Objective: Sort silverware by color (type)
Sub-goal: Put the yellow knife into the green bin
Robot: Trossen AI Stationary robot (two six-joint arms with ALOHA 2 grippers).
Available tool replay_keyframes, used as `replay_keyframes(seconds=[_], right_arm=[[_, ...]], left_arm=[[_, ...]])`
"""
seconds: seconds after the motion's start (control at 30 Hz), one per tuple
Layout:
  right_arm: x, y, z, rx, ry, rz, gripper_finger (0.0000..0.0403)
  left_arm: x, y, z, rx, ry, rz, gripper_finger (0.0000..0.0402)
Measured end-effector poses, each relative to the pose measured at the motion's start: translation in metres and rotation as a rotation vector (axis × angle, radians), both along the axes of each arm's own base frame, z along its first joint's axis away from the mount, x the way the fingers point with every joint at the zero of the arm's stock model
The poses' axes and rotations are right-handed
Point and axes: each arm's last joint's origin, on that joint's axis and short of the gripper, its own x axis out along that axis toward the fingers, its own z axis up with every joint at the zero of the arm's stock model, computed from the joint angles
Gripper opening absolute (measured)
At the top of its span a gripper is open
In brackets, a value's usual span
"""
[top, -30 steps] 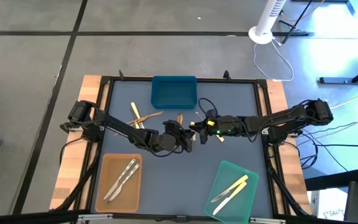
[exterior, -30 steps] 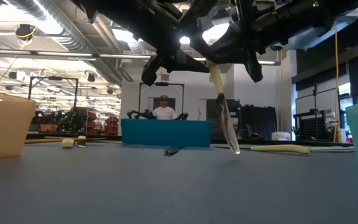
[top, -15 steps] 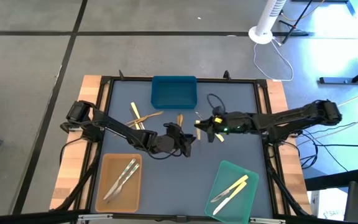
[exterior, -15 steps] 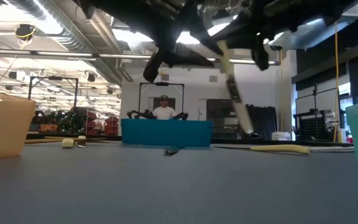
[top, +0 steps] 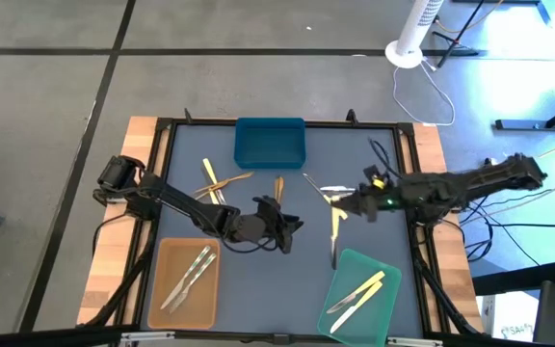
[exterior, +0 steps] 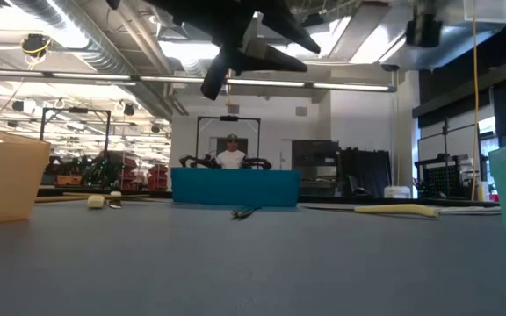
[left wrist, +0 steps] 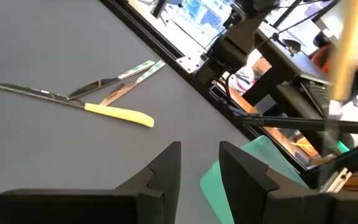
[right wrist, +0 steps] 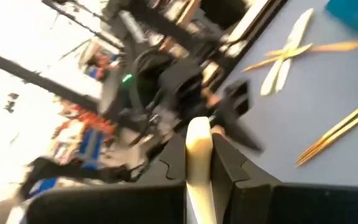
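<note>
My right gripper (top: 343, 204) is above the table's right half, shut on a knife (top: 334, 236) with a pale yellow handle. The knife's blade points toward the near edge, over the far corner of the green tray (top: 355, 265). My left gripper (top: 284, 227) stands open over the table's middle, with nothing between its fingers (left wrist: 166, 171). On the table lie a yellow-handled knife (left wrist: 120, 114) crossed with silvery pieces (left wrist: 118, 81), two pale yellow pieces (top: 210, 176) and wood-brown pieces (top: 279, 183). Two silvery utensils (top: 189, 275) lie in the tan tray, and two pale yellow ones (top: 356, 292) in the green tray. My right gripper pinches the knife's pale yellow handle (right wrist: 197, 140) between its two fingers (right wrist: 173, 163). The fingers come nearly level from the table's right side and lie across the knife. The knife is lifted clear of the table, its blade (top: 332, 256) sticking out toward the near edge.
A blue tray (top: 270, 145) stands at the far middle, a tan tray (top: 176, 253) at the near left and the green tray at the near right. A black frame (top: 408, 173) runs around the mat. In the low view, a person (exterior: 232, 156) sits in the room beyond the table.
My right gripper has drawn back toward the table's right edge and risen, rolling as it went, with the knife still held. The knife has risen above what the low view shows, and its blade now points toward the near edge, by the green tray.
</note>
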Motion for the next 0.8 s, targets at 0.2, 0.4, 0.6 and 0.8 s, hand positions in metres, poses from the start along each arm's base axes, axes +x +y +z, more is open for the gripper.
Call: replay_keyframes(seconds=[0.2,0.4,0.6,0.8], right_arm=[[-0.021,0.04,0.003,0.074,-0.02,-0.001,0.0016],[-0.045,0.085,-0.009,0.077,0.01,-0.079,0.0015],[-0.058,0.127,-0.035,0.05,0.011,-0.192,0.0019],[-0.061,0.157,-0.068,0.05,0.048,-0.194,0.0017]], left_arm=[[0.0,0.0,-0.001,0.005,0.006,0.0,0.0103],[-0.001,-0.002,-0.001,0.005,0.007,-0.007,0.0103],[-0.001,-0.004,-0.001,0.005,0.01,-0.015,0.0103],[-0.001,-0.005,-0.001,0.005,0.01,-0.016,0.0103]])
